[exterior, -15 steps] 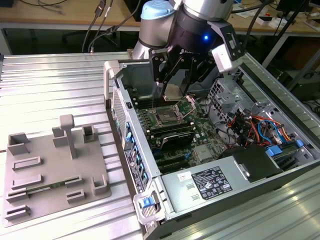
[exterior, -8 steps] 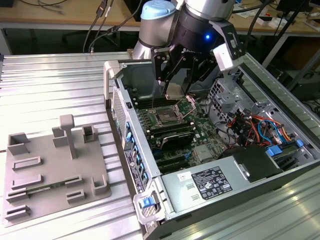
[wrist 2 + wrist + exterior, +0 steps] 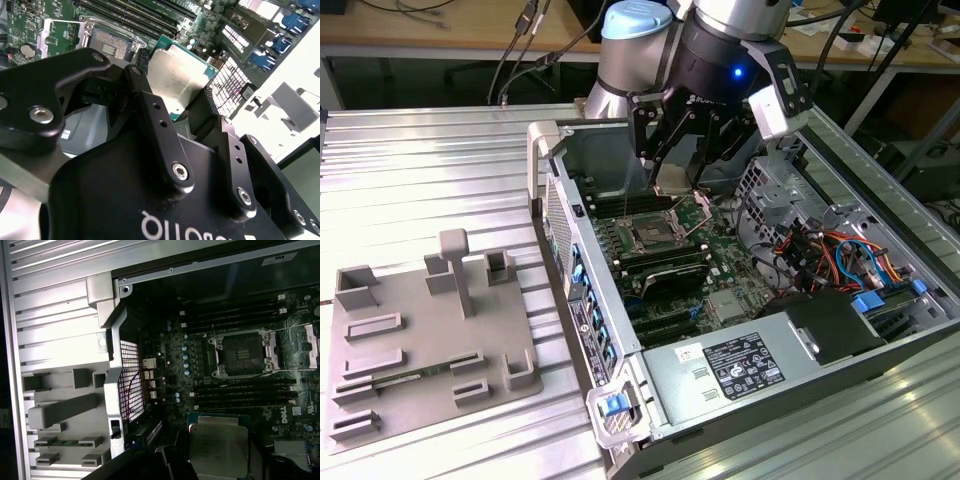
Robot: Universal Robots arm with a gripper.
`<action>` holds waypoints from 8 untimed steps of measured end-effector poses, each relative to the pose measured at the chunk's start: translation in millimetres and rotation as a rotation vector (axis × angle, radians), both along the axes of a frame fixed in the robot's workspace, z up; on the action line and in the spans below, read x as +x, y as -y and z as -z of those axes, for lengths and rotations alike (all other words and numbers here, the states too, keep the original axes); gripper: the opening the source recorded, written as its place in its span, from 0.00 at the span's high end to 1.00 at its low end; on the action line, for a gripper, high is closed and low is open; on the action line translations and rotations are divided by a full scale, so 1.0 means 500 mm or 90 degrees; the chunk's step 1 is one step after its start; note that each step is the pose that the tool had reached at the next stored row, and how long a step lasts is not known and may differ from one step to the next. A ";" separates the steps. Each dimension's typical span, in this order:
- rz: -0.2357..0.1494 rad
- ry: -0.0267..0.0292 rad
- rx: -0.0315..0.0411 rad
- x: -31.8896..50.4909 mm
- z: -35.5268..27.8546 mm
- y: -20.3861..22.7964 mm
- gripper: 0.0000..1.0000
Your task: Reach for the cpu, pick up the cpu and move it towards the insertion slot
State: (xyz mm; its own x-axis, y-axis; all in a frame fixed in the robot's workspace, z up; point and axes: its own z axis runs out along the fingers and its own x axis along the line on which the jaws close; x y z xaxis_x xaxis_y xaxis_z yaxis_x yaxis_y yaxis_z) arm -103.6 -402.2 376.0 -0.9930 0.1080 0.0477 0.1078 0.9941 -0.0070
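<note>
The pincer (image 3: 672, 165) holds the cpu (image 3: 672, 180) up inside the open case, clear air beneath it down to the insertion slot (image 3: 652, 238). Memory slots (image 3: 670, 262) flank that socket closely. The case wall (image 3: 582, 260) rises beside the pincer; a tangle of cables (image 3: 820, 255) crowds the opposite side.

Computer case (image 3: 620, 330): one, open.
Cpu (image 3: 217, 447): one is counted.
Insertion slot (image 3: 243, 354): one, inside the computer case.
Claw (image 3: 685, 165): one, above the computer case.
Grey tray (image 3: 420, 340): one, beside the computer case.
Bench (image 3: 410, 160): one.
</note>
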 end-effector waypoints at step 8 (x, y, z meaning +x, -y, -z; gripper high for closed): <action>0.008 0.0000 -0.0005 0.014 0.007 -0.0231 0.45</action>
